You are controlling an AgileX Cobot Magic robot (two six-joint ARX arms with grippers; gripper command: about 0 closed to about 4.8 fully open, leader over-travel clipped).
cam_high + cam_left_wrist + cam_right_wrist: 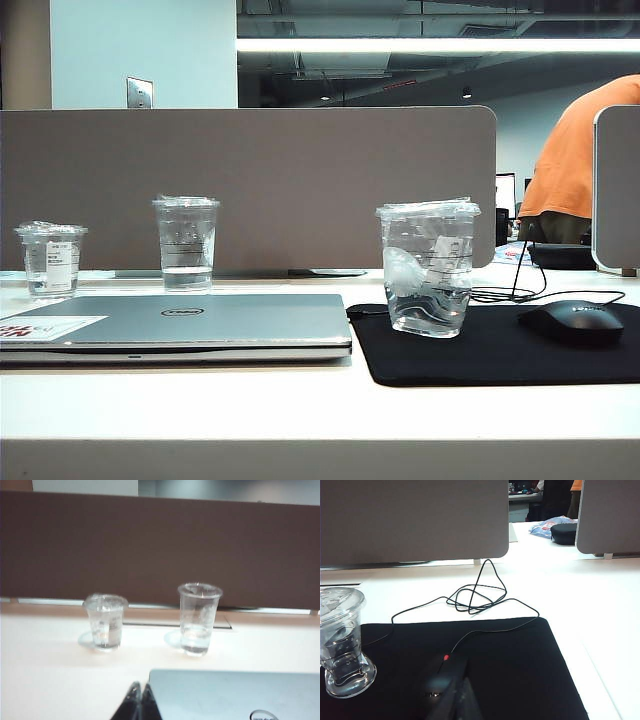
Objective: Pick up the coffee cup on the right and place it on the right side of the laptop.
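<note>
Eyes on the writing first: the laptop (180,322) lies closed and flat on the white desk (300,410), a round Dell logo (182,312) in the middle of its silver lid, and a white-and-red sticker (45,328) at its near left corner, print too small to read. Behind it, the short cup (51,259) at far left wears a white printed label, also too fine to make out, and the taller cup (186,243) stands beside it with a little clear liquid in the bottom.

Now the coffee cup (428,268): it stands upright on the black mouse pad (500,350), just to the right of the laptop, crinkled film over its mouth, dark lines round its wall, its lower wall dented in, a puddle of clear liquid at the base. A black mouse (571,321) sits on the same pad further right, its cable (475,597) looping away toward the grey partition (250,185).

Neither arm shows from the exterior camera. From the left wrist, the left gripper (140,692) is held level well above the desk at the laptop's edge, fingertips pressed together, clenched on nothing. From the right wrist, the right gripper (461,685) points forward, well higher than the mouse and back from it, likewise clamped shut and empty, the coffee cup off to one side and apart from it.
</note>
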